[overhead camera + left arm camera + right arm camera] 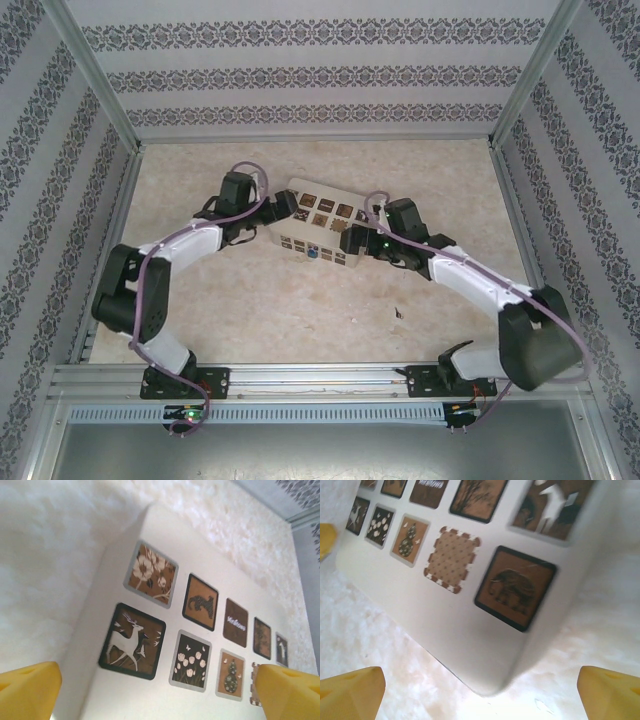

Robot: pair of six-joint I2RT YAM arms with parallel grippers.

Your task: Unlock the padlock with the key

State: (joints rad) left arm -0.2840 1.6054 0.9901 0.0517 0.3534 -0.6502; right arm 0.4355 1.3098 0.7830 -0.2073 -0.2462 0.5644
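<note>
The tiny blue padlock [312, 254] shows as a blue spot on the near face of a white box [318, 232] covered with brown picture tiles. A small dark item [398, 314] lies on the table right of centre; it is too small to tell whether it is the key. My left gripper [284, 209] is at the box's left end, open, its yellow fingertips [30, 690] wide apart over the tiled top [150, 700]. My right gripper [352, 240] is at the box's right near corner [495, 680], open with nothing between its fingers [350, 692].
The table [300, 310] is a pale mottled surface, fenced by patterned walls [300, 75] at the back and sides and by a metal rail [320, 380] at the near edge. The box stands tilted in the middle of the far half.
</note>
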